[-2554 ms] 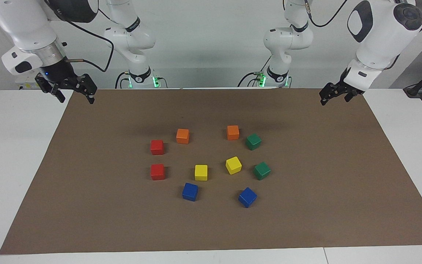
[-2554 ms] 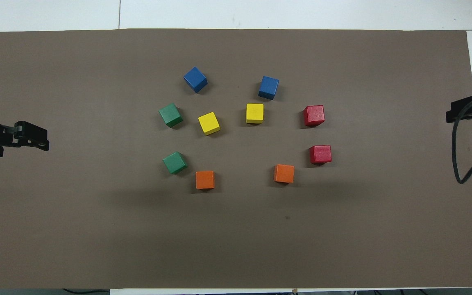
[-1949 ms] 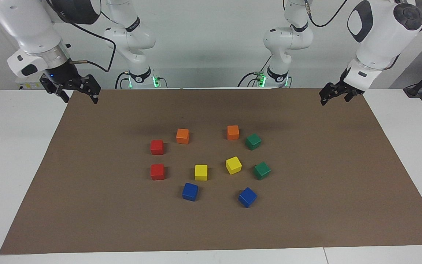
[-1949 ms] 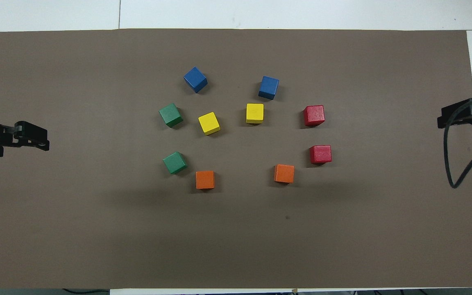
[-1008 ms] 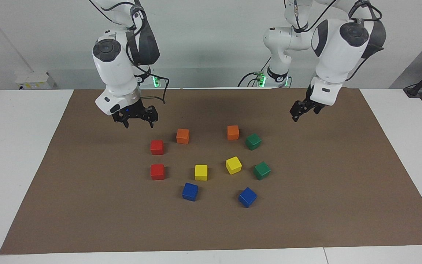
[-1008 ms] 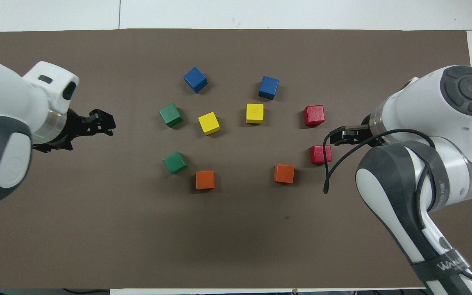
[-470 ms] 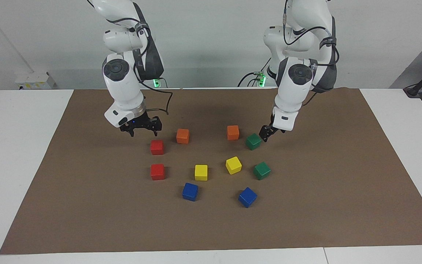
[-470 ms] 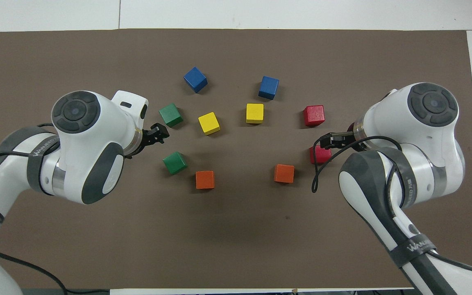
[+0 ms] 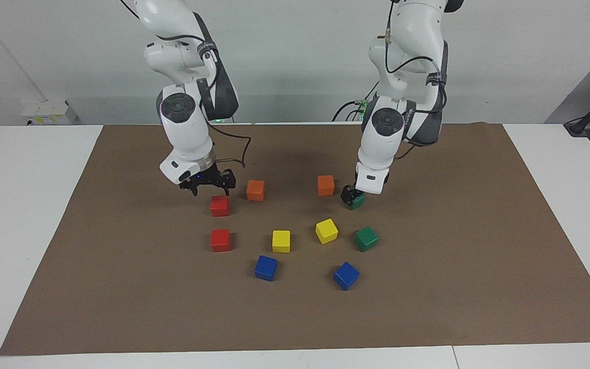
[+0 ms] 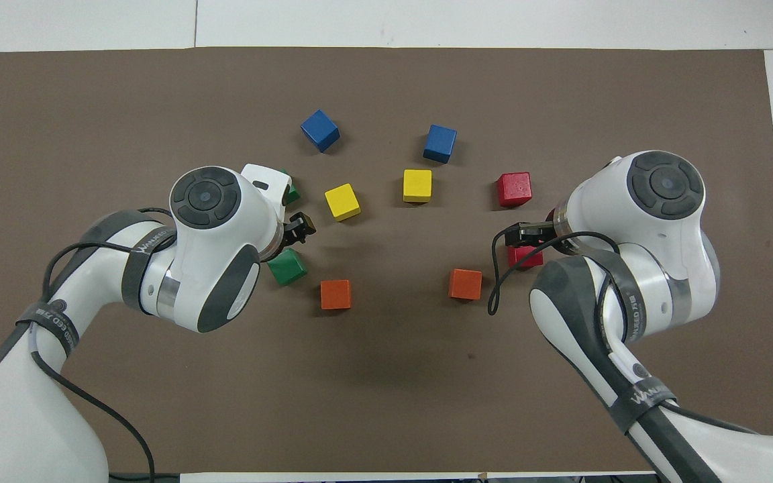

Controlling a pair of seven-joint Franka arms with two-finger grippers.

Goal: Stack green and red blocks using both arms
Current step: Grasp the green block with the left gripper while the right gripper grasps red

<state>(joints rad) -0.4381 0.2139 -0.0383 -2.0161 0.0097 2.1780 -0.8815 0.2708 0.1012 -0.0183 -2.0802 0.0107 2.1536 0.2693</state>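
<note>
Left claw (image 9: pixel 352 197), spread, sits at the nearer green block (image 9: pixel 357 201); right claw (image 9: pixel 209 184), spread, hovers over the nearer red block (image 9: pixel 219 205).

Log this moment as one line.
left hand: open, at nearer green block | right hand: open, over nearer red block | nothing stacked

Two red blocks sit flat toward the right arm's end of the bench, the nearer red block (image 9: pixel 219 205) and the farther red block (image 9: pixel 220 240). Two green blocks lie toward the left arm's end, both turned askew: the nearer green block (image 9: pixel 357 201), the farther green block (image 9: pixel 366 239).
</note>
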